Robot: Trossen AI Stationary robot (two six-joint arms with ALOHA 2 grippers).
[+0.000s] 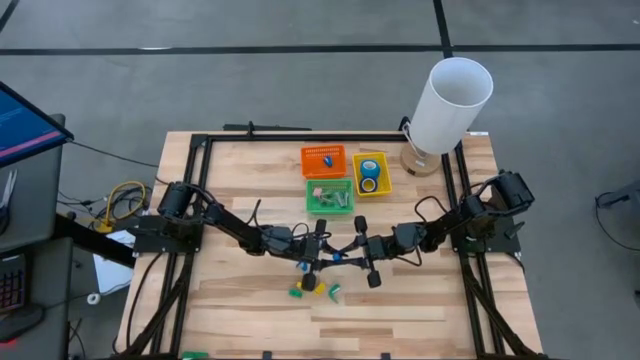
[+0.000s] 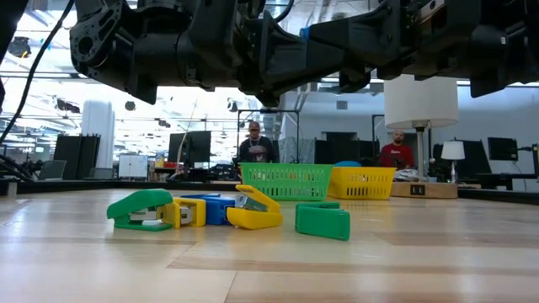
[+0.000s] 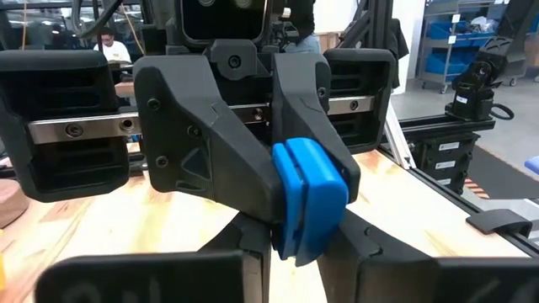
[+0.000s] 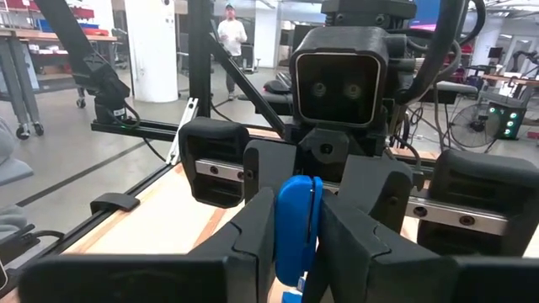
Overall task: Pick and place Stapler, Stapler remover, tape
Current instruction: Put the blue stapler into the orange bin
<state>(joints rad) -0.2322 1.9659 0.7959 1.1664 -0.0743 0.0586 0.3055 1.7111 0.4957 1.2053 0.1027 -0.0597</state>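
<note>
Two grippers meet above the middle of the table (image 1: 400,300): the left gripper (image 1: 322,249) and the right gripper (image 1: 358,250) face each other nose to nose, and both wrist views show one small blue stapler (image 3: 307,198) pinched upright between the two pairs of dark fingers, so each claw appears clamped on it, in what reads as a hand-over held clear of the wood. Progress, judged from the baskets at the far side: the yellow basket (image 1: 356,172) already holds the tape (image 1: 369,176), both blue rolls lying side by side; the orange basket (image 1: 306,160) holds one small blue item; the green basket (image 1: 311,196) holds a few pale and green pieces. Left to do: the blue stapler in the air has to reach a basket, and a cluster lies unsorted on the near part of the table, directly below the grippers, comprising a green stapler (image 2: 139,209), a yellow stapler (image 2: 257,212), a smaller green piece (image 2: 322,221) and blue and yellow parts wedged between them. Hard to make out: which of the clustered pieces are staplers and which are removers; what exactly lies in the green and orange baskets; how firmly either claw bears on the stapler, since the fingers overlap; and, in the low view, the gripper tips, cut off at the upper edge.
</note>
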